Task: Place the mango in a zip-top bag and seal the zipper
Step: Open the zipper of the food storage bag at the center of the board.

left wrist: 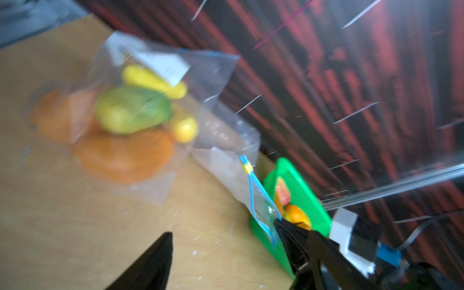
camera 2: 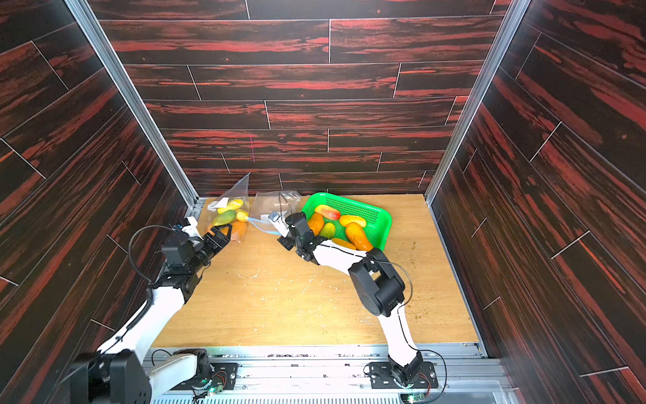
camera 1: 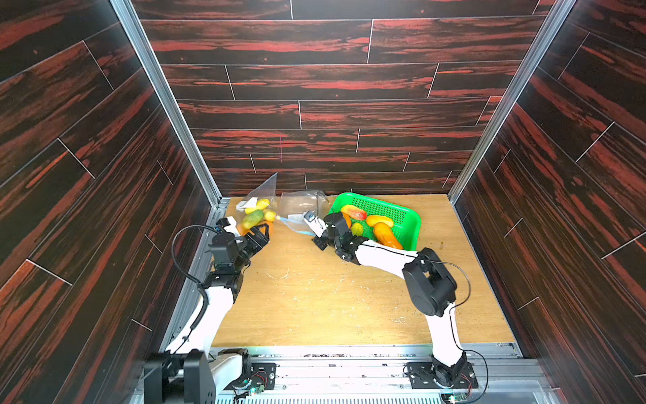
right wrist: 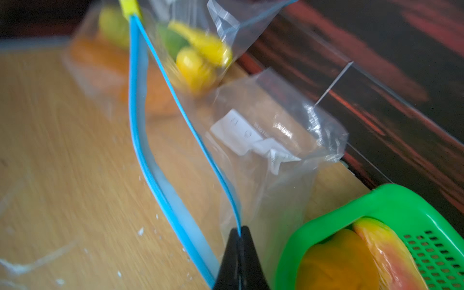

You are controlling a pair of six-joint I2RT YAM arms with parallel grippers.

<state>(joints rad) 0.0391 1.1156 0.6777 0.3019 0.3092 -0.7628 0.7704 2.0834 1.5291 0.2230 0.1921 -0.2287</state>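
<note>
In both top views the empty bag [camera 1: 300, 204] [camera 2: 276, 203] is lying at the far edge of the bench [camera 1: 314, 297]. It is sitting between a filled bag [camera 1: 257, 210] in the far left corner and the green basket [camera 1: 384, 208] further right along that edge. The mango [camera 1: 386, 235] is resting in that basket among others, so nothing is in the empty bag yet. The right gripper [camera 1: 315, 235] is reaching in front of the basket, its jaws clamped on the bag's blue zip strip [camera 1: 304, 232]. The left gripper [camera 1: 261, 231] is hovering just beside the filled bag, spread wide and carrying nothing. The left wrist view is smeared, but it is showing its fingers [left wrist: 155, 261] standing well apart over bare bench. It is also showing the yellow slider [left wrist: 246, 167] sitting at the strip's end nearest the filled bag. The right wrist view is showing the closed tips [right wrist: 239, 233] pinching just one lip, with the other lip [right wrist: 134, 100] bowing away, so the mouth is gaping. What is worrying me is that thin pinch on slick film: a tug could pull the lip free and let the mouth fall flat. With the right arm tied up at the bag, the left would be reaching past it to the basket, risking a knock. It is also close enough to the filled bag to snag it.
</note>
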